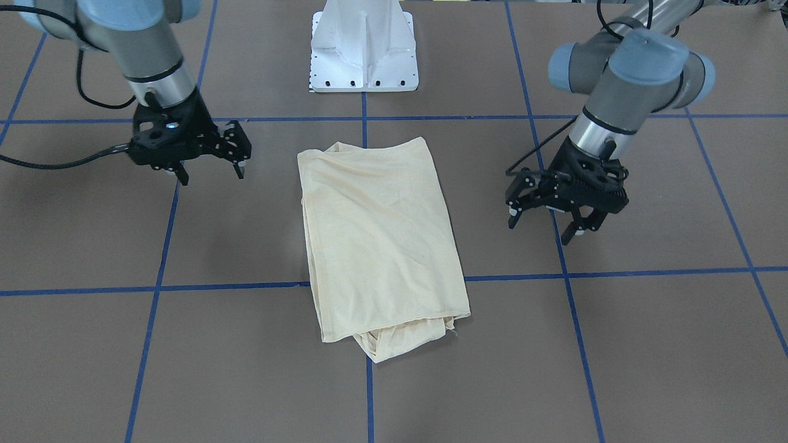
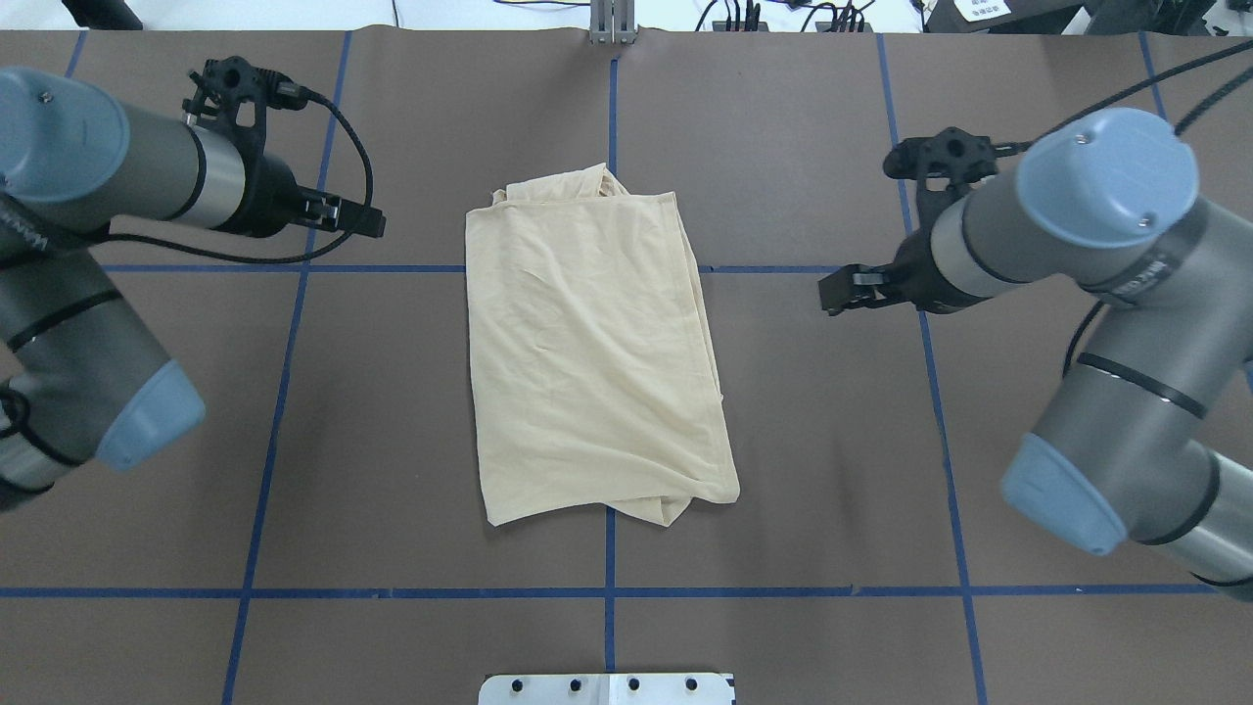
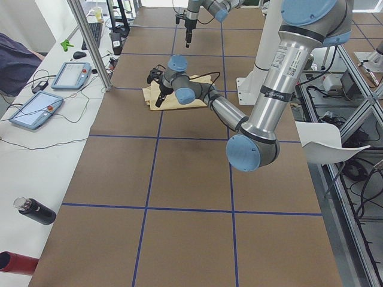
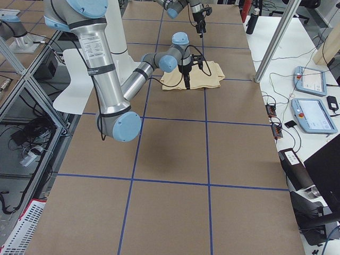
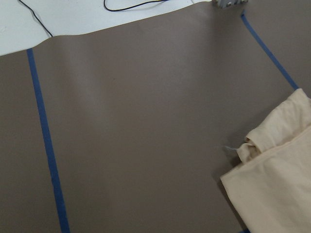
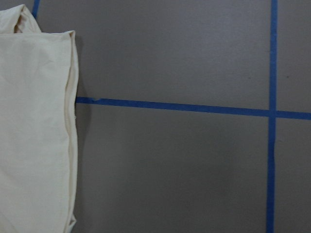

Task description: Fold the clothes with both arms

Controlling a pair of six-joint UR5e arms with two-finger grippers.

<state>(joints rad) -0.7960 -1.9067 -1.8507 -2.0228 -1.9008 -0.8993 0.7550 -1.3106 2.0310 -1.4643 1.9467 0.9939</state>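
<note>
Front view: folded shirt [image 1: 378, 240] lies between two spread pincers, left gripper [image 1: 540, 225] at three o'clock, right gripper [image 1: 212, 177] at ten, seemingly poised for another fold.

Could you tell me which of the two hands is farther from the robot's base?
The left hand: overhead and front-facing views both show it farther out than the right hand.

No readable text; blurred lettering on left arm [image 3: 280, 63], right arm [image 4: 98, 52].
</note>
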